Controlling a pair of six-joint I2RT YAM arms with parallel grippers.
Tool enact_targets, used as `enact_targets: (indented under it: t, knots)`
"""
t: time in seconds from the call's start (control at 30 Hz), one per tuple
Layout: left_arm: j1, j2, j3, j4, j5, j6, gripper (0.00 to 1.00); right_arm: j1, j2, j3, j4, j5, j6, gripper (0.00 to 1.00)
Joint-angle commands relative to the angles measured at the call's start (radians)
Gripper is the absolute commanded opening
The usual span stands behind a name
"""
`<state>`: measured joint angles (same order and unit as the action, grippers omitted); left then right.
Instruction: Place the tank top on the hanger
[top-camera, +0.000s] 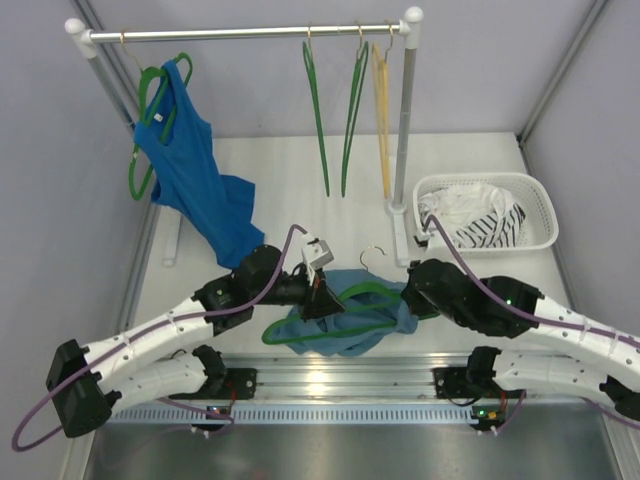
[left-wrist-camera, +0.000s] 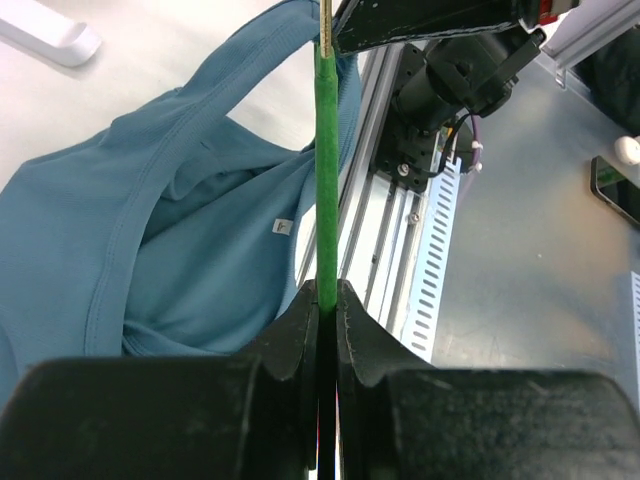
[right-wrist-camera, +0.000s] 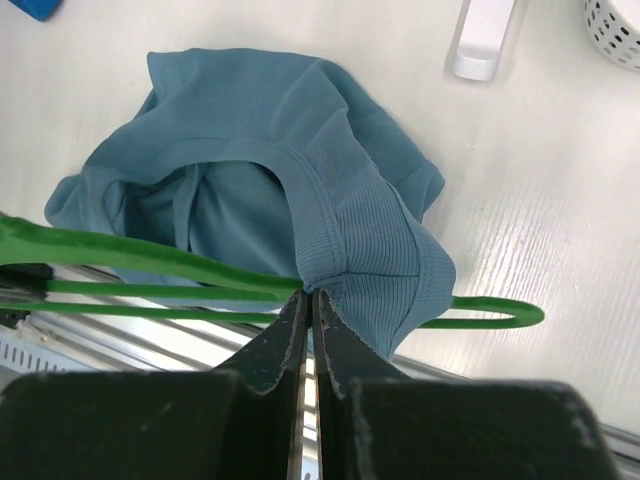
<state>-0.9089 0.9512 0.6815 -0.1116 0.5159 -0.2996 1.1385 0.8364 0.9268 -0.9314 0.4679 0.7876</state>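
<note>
Left gripper (left-wrist-camera: 327, 298): jaws clamped tight on the hanger (left-wrist-camera: 326, 180), a thin bar with matte green coating and a metal hook. Right gripper (right-wrist-camera: 308, 300): pinched closed on the tank top (right-wrist-camera: 250, 200) at a ribbed, stitched strap edge. The top is soft teal knit, crumpled on the white table (top-camera: 290, 175) at the near edge, between both grippers. Perforated white basket (top-camera: 545, 215) holds a white-and-striped cloth (top-camera: 485, 225).
</note>
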Motion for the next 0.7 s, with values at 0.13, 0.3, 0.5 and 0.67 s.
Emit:
enact_targets:
  t: [0.13,0.3,0.5,0.67]
  knots:
    - [-0.005,0.015,-0.092,0.395,-0.014,-0.023,0.0,0.014,-0.033,0.101,-0.004,0.04,-0.019,0.03]
    - [-0.013,0.086,-0.106,0.475,-0.053,0.01,0.0,0.014,-0.037,0.104,0.006,0.037,-0.025,0.03]
    - [-0.027,0.159,-0.115,0.558,-0.062,0.046,0.0,0.012,-0.04,0.119,-0.049,0.124,-0.018,0.06]
    - [-0.028,0.19,-0.122,0.604,-0.043,0.037,0.0,-0.042,-0.042,0.083,-0.063,0.138,-0.04,0.22]
